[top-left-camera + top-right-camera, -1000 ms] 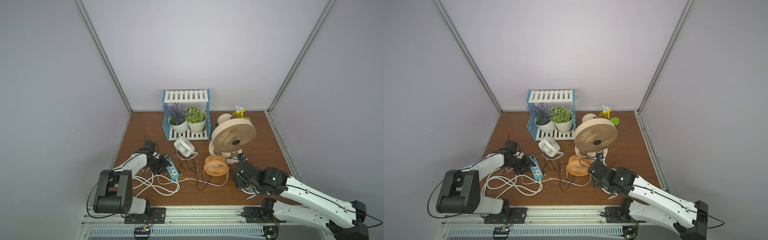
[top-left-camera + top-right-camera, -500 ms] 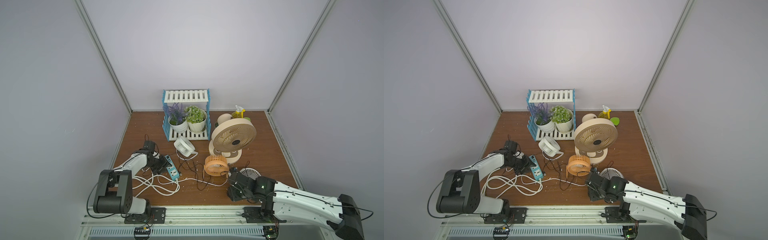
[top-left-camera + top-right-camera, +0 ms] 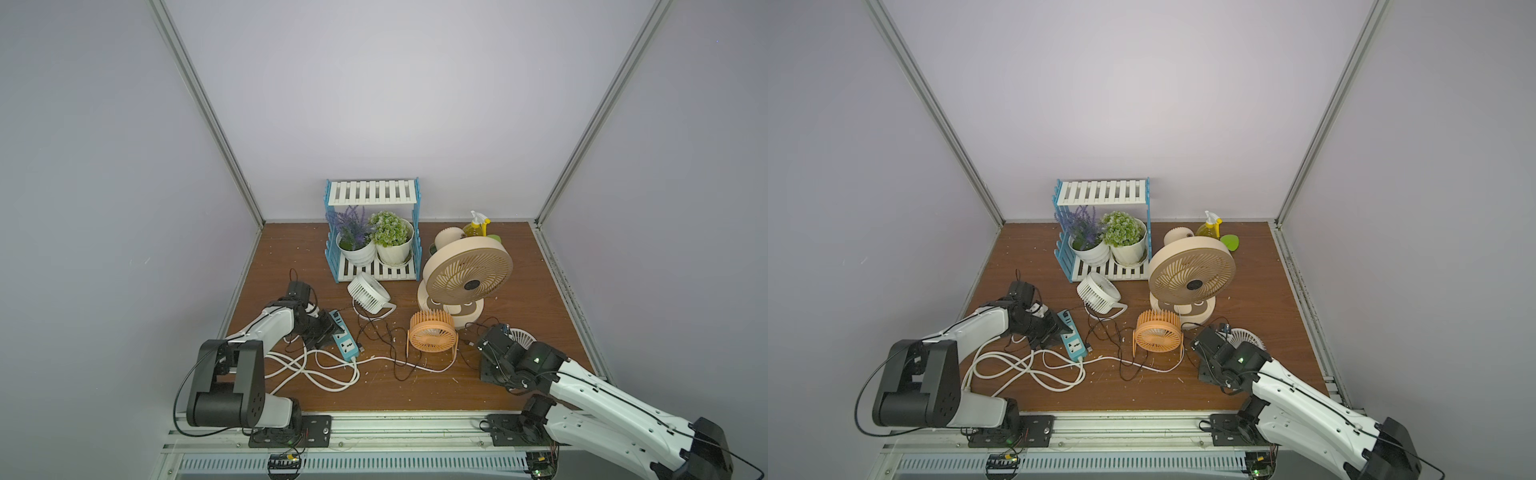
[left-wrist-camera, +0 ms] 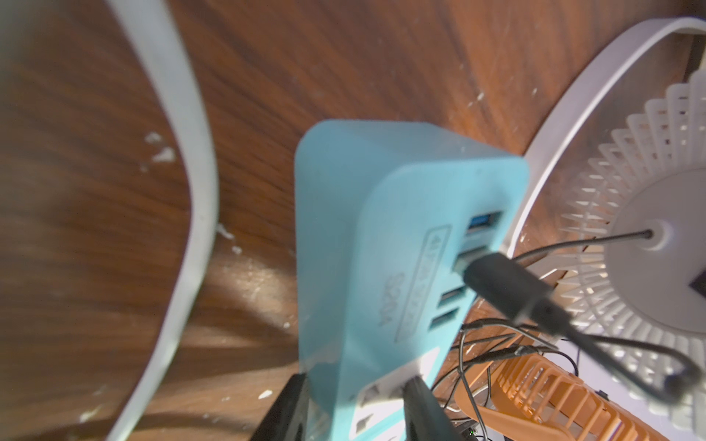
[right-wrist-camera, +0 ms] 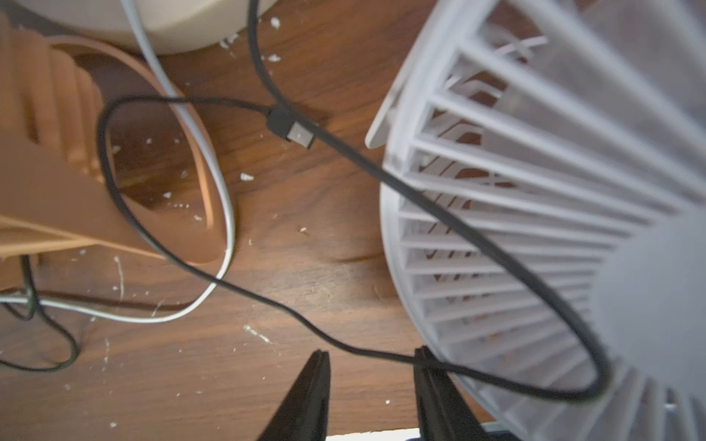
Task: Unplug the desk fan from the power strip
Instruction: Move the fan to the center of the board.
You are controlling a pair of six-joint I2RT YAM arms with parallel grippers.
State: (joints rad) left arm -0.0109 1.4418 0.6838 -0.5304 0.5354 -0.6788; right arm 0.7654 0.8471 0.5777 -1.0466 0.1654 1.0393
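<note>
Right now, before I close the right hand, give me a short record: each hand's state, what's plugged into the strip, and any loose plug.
left hand: clamped on the power strip, a finger on each side
right hand: open beside the white fan; a black cable crosses between its fingers
strip USB ports: one black USB plug seated, three empty
loose plug: bare USB plug on the wood; whose, cannot tell

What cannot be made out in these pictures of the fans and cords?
- Both top views: black cords tangle, too thin to trace to a fan.
- Left wrist view: lettering on the power strip is blurred.
- Both top views: right arm covers part of the white fan behind it.
</note>
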